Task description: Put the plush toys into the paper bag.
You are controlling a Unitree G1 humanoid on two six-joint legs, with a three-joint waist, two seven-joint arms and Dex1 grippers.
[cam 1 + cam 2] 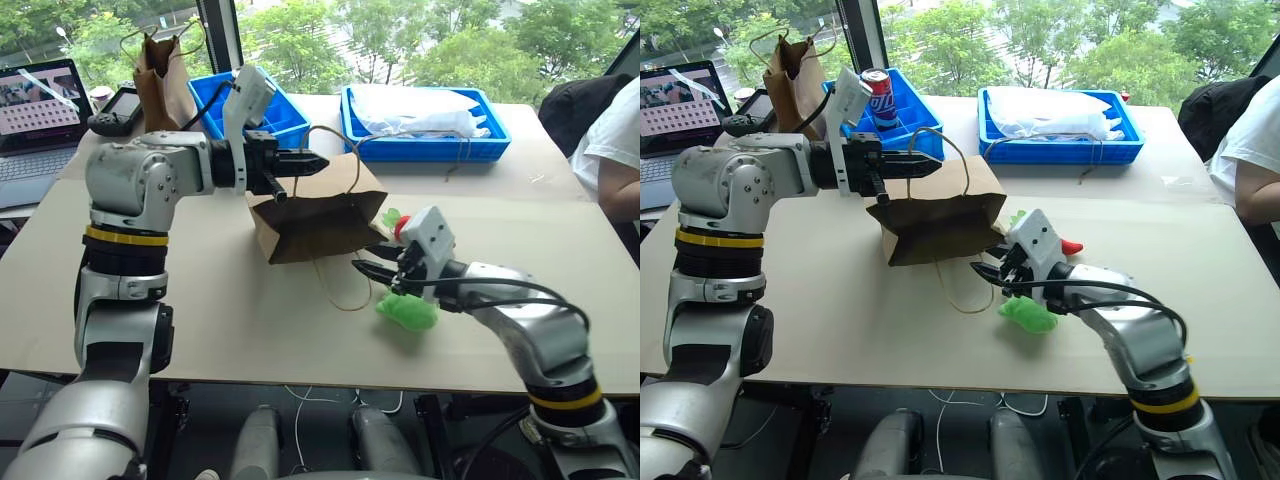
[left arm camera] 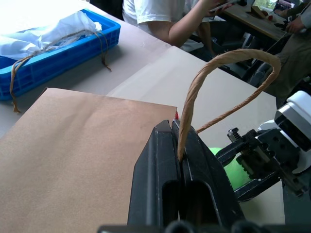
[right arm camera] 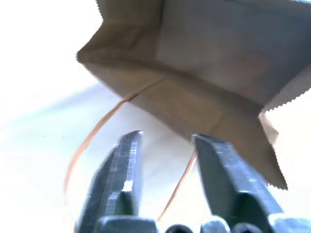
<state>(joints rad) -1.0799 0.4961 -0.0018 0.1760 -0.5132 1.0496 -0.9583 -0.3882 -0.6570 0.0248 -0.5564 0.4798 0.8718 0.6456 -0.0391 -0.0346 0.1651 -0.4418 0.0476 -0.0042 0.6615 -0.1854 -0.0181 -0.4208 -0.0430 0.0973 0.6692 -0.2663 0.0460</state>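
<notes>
From my head cameras, my left claw (image 1: 300, 165) is clamped shut on the twine handle (image 1: 335, 135) of the paper bag (image 1: 320, 215), lifting the upper lip so the bag lies on its side on the tabletop (image 1: 200, 290) with its mouth turned toward my right arm. My right claw (image 1: 372, 268) hangs just in front of that mouth, jaws parted and holding nothing. The light-green plush (image 1: 408, 311) lies on the tabletop directly beneath my right wrist, and the red chili plush (image 1: 1070, 246) sits just behind the wrist, close by the bag's corner; both are outside the bag. In my left wrist view the black fingers (image 2: 160, 165) pinch the twine loop tight, with the flat brown side of the bag spread behind them. In my right wrist view my two fingers (image 3: 124, 170) stand apart with a strand of the lower handle showing between them, the bag's open, zigzag-edged mouth ahead and the lower handle trailing on the surface. To do this well, I judge I should keep the left grip high and steady so the mouth stays wide, drop the right claw onto the green plush, squeeze its middle, and carry it well past the lip without snagging the loose twine.
</notes>
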